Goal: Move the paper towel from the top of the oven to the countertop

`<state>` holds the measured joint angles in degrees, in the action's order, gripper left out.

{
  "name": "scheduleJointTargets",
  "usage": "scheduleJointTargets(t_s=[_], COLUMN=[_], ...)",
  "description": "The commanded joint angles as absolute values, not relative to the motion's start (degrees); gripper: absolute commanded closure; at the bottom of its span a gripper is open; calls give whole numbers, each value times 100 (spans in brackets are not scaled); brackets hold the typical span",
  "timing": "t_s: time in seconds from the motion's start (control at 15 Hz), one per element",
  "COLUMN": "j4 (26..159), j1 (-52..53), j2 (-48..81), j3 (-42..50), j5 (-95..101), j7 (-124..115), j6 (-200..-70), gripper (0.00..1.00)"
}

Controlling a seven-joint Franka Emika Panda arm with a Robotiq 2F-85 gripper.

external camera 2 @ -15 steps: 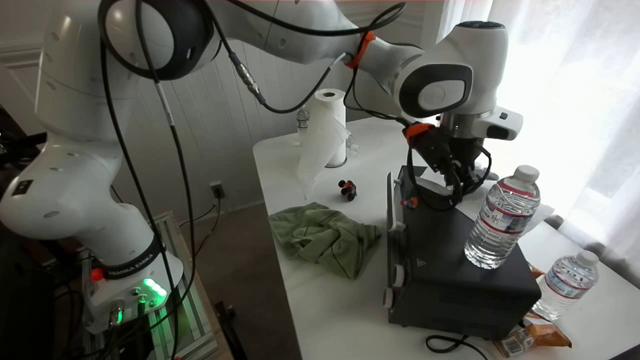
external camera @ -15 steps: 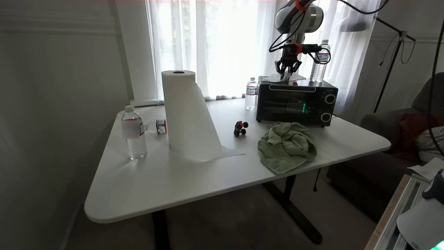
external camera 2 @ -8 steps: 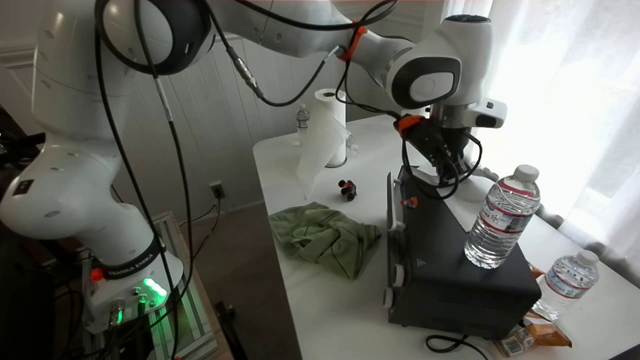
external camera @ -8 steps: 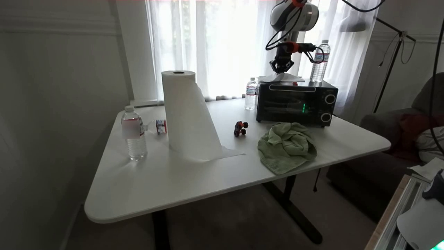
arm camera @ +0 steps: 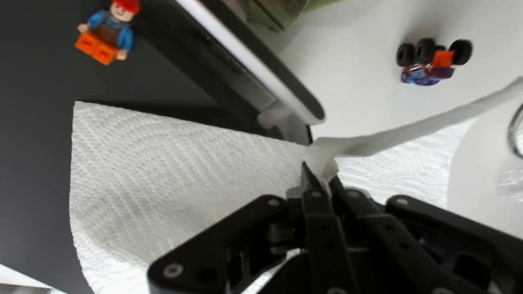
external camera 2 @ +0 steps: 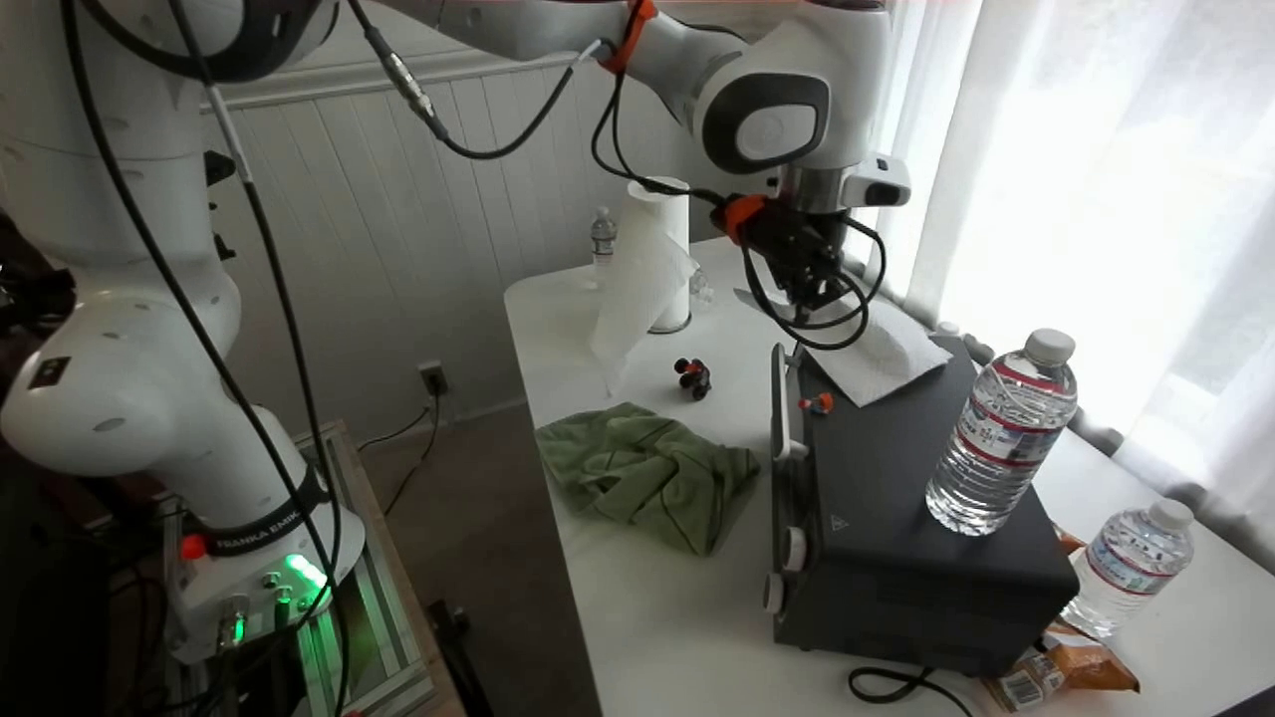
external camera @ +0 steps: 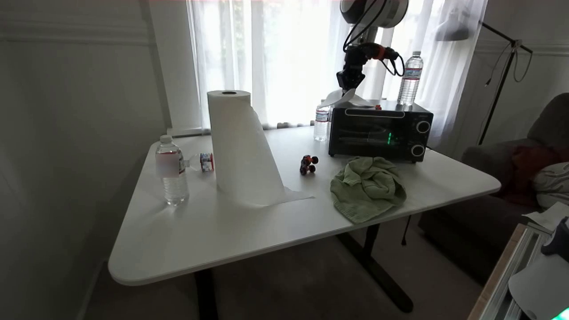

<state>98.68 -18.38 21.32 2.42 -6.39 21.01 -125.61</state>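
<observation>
The paper towel sheet (arm camera: 163,171), white and quilted, is gathered near one edge, where the black two-fingered gripper (arm camera: 322,175) has a fold pinched between its tips. Part spreads over the black toaster oven (external camera 2: 877,488), near the white, round-cornered desk's (external camera: 249,240) edge by the curtained window (external camera: 289,58); the rest juts past the oven's side, toward the desk's end at the panelled wall (external camera 2: 438,269).

To my eye this is the carry off the oven, and the desk must be the countertop meant. I'd lift a touch before going sideways, so the trailing part doesn't brush the small red-capped plastic figure (arm camera: 108,30) on the oven. Then I'd come down between the oven and the upright white paper roll (external camera: 238,151), toward the desk edge by the curtained window, away from the dark-wheeled toy truck (arm camera: 429,73). Let go low: so light a sheet will probably drift or curl if dropped.

Whether the spread part touches the oven I can't tell. In an exterior view the jutting flap (external camera: 332,98) covers the cap of the clear plastic water bottle (external camera: 320,129) beside the oven; touching or apart, I can't say. In the wrist view the gripper hides some of the sheet, and a blurred raised edge runs out of sight.
</observation>
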Motion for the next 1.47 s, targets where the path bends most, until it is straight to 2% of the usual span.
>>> scheduleJointTargets(t_s=[0.0, 0.2, 0.27, 0.87, 1.4], j4=[10871, 11289, 10757, 11068, 11001], j1=[-1790, -1723, -1623, -1572, -1080], j2=[1419, 1230, 1572, 1428, 2247], j3=[64, -28, 145, 130, -44], j5=[-1053, -1310, -1076, -1170, -414], j7=[3107, 3902, 3407, 3747, 4421], j6=[-12693, -12891, -12654, -12790, -13132], gripper=[99, 99, 97, 98, 99])
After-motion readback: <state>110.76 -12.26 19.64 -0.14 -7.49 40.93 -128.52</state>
